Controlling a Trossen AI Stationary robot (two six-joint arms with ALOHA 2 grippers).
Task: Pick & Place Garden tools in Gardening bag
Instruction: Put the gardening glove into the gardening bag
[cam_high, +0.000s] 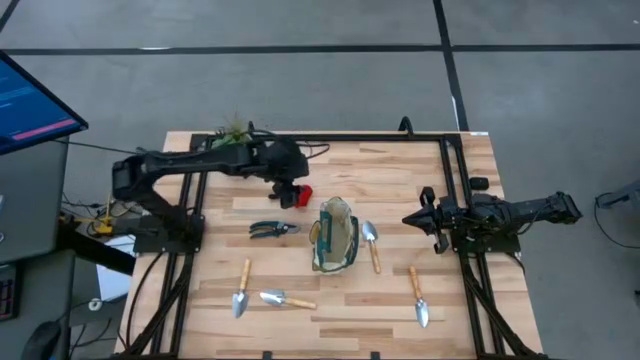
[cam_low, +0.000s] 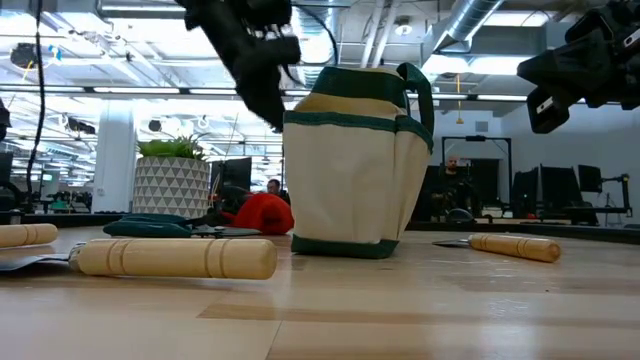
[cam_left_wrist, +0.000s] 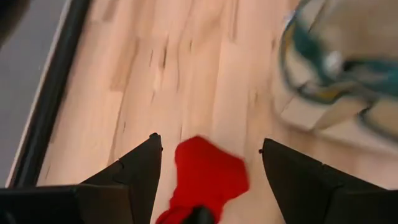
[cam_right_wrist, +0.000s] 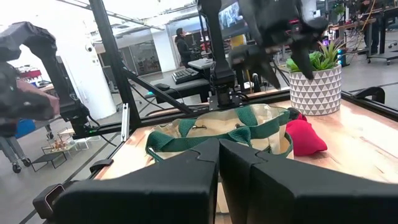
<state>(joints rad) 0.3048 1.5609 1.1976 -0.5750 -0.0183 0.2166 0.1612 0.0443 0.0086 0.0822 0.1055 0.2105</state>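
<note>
The left gripper (cam_high: 292, 192) is seen above the red item (cam_high: 302, 194), toward the far edge of the table (cam_high: 470, 160), its fingers (cam_left_wrist: 140, 171) spread wide. In the left wrist view the red item (cam_left_wrist: 208, 177) lies on the wood between the two fingers, touched by neither as far as can be told. In the low view the red item (cam_low: 262, 214) rests on the table just left of the bag (cam_low: 350, 170), with the left gripper (cam_low: 268, 95) raised above it.

The bag (cam_high: 335, 235) stands upright near the table's middle, just right of the red item. The shears (cam_high: 272, 229) lie flat on its left side, nearer the front than the red item. One trowel (cam_high: 372, 243) lies just beside the bag on its right. Two trowels (cam_high: 242, 290) (cam_high: 284, 298) lie toward the front left corner, and a fourth (cam_high: 418, 296) toward the front right. The potted plant (cam_high: 232, 130) stands at the far edge.

The right gripper (cam_high: 420, 218) is held near the right edge, well apart from the bag, its fingers (cam_right_wrist: 186, 180) pressed together and holding nothing.
</note>
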